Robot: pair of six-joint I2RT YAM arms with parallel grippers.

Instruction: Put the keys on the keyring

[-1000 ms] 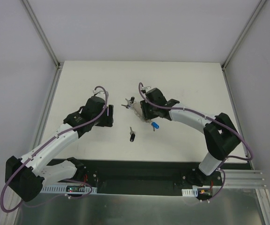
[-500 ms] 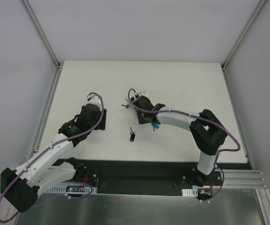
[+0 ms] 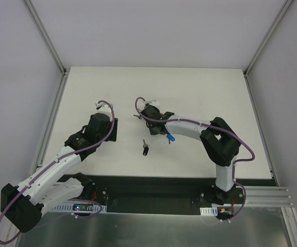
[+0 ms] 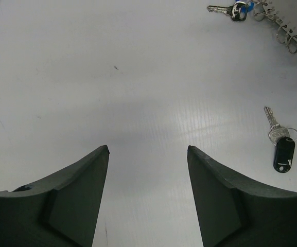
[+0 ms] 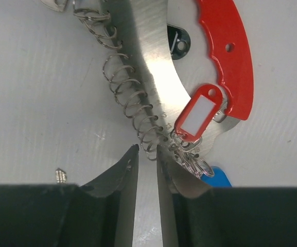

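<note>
The keyring (image 5: 148,77) is laid flat near the middle of the white surface (image 3: 199,92). Its curved red tag (image 5: 230,62) and whitish tag (image 5: 199,116) are seen beside a slanted row of small rings (image 5: 122,87). The right claw (image 5: 147,153) is set at that row, nearly pressed together; whether a ring is pinched cannot be told. A blue key (image 3: 172,138) is seen just beside. A black key (image 4: 282,154) is laid apart, its blade pointed to the far edge. The left claw (image 4: 147,152) is spread wide, nothing in it.
</note>
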